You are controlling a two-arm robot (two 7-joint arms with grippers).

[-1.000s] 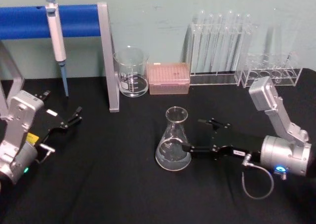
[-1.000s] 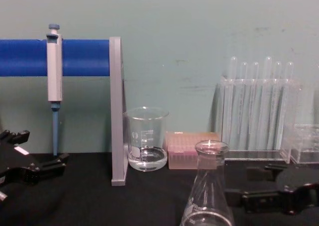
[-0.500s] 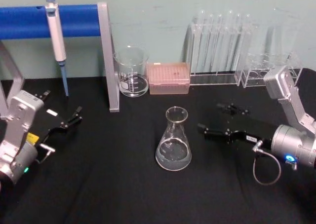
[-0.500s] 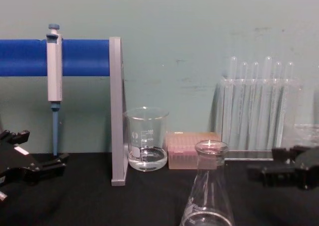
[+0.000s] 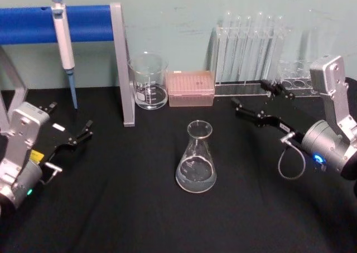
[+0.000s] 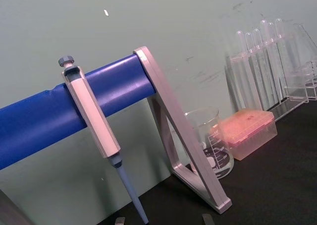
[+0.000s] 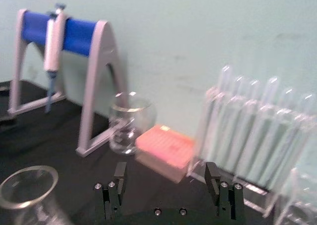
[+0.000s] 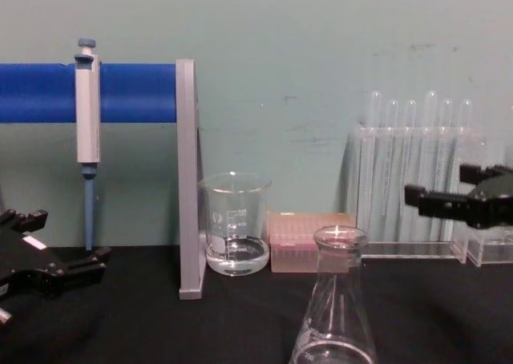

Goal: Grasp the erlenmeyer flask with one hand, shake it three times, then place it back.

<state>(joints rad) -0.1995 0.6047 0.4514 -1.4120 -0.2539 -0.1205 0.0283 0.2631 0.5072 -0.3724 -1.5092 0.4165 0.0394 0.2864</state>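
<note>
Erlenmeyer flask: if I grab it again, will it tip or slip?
The erlenmeyer flask probably resists tipping: wide base, narrow neck, little liquid. Smooth tapered glass may slip upward through the right pincer, and looks fragile.

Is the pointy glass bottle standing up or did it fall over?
Standing up. The clear glass cone-shaped flask rests on its wide round base on the black table, with its narrow neck pointing upward and a little liquid at the bottom.
</note>
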